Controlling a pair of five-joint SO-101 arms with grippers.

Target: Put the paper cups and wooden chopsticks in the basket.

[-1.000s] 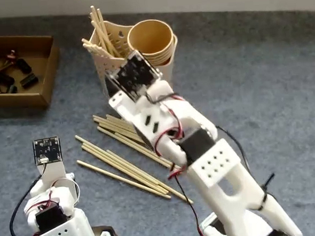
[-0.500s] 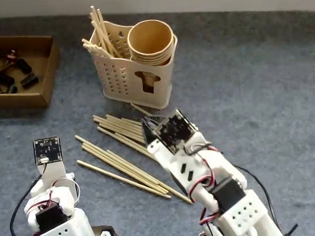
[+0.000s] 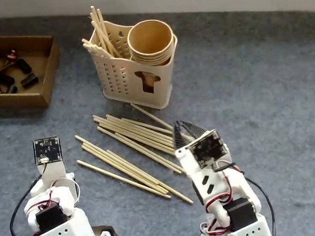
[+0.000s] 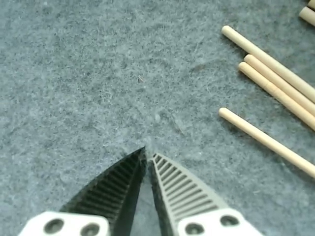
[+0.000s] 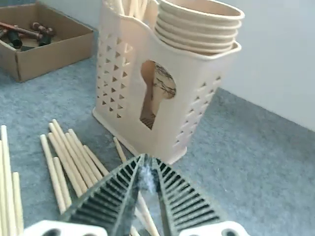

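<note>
**Status of grippers, containers and loose stock**

Right gripper (image 5: 146, 160): the ribbed black fingers are closed tip to tip, with nothing between them. In the high view it (image 3: 184, 133) is raised well above the near end of the loose wooden chopsticks (image 3: 132, 149), pointing toward the basket. One stick runs from the basket's base to beneath the fingertips.

Left gripper (image 4: 147, 152): its two fingers are likewise pressed together and empty, just above the bare grey carpet (image 4: 88, 73). The rounded ends of four light wooden sticks (image 4: 268, 73) lie close beside it, not touching it.

Containers:
- The cream perforated plastic basket (image 3: 128, 79) stands upright on the carpet beyond the loose sticks. It has two compartments.
- The compartment farther from the cardboard box holds a nested stack of tan paper cups (image 3: 150, 41), mouths upward. In the right wrist view, the cup rims (image 5: 199, 22) stand above the basket wall (image 5: 123, 83).
- The compartment nearer the cardboard box holds a bundle of wooden chopsticks (image 3: 101, 33), standing on end and leaning.
- A shallow brown cardboard box (image 3: 17, 100) sits well apart on the left side of the carpet. It contains small dark and red parts (image 3: 7, 73).

Loose stock: over a dozen chopsticks lie flat on the carpet between the two arms and the basket, in two rough diagonal groups. The group nearer the basket is visible in the right wrist view (image 5: 69, 157).

Obstructions: the scattered sticks lie between the right gripper and the basket.
</note>
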